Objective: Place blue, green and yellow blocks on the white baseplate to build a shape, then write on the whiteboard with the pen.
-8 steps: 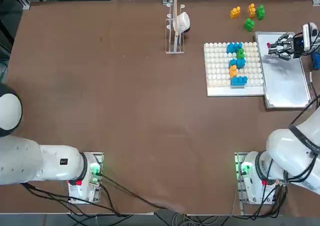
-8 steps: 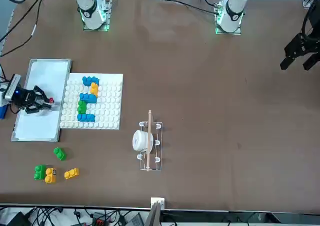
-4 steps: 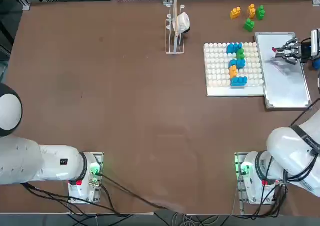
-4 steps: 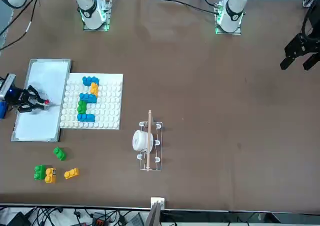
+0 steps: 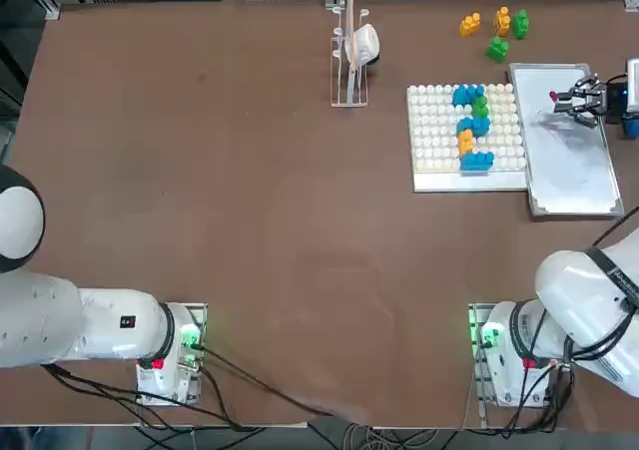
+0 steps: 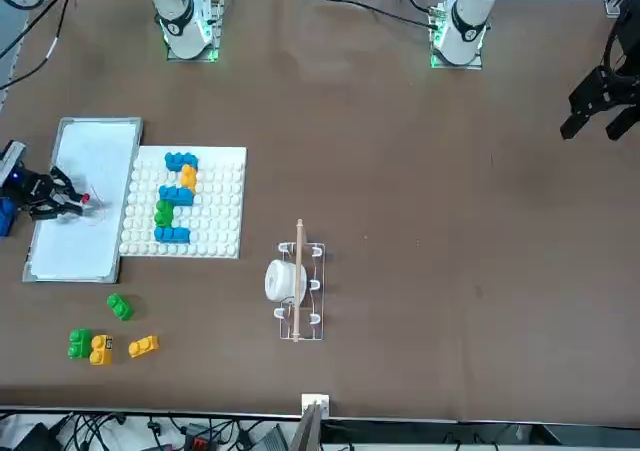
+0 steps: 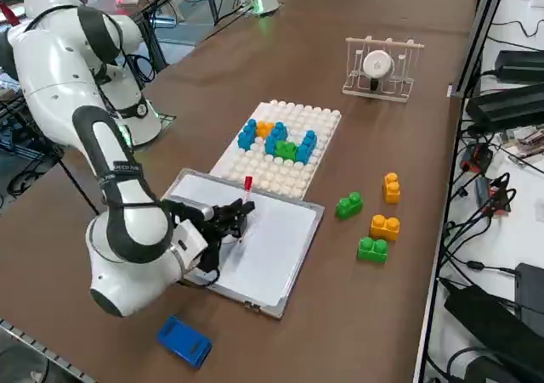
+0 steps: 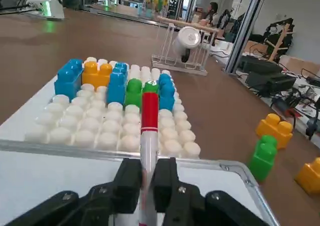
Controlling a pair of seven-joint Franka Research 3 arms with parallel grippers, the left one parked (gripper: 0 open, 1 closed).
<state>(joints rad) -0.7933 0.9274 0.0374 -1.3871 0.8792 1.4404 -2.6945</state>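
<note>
The right gripper [image 5: 577, 102], fingers clamped on the pen [image 8: 148, 131], has slid outward across the whiteboard [image 5: 569, 161], leaving faint strokes. The blocks [image 5: 473, 126] sit assembled on the white baseplate [image 5: 434, 141], so writing seems underway.

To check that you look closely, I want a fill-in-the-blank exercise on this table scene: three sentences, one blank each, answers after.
1. The right tool is shut on the ____.
2. The held marker's red end points toward the studded white ____.
3. Loose blocks lie on the brown table beyond the whiteboard; their colours are green and ____.

Missing words: pen; baseplate; orange-yellow.
</note>
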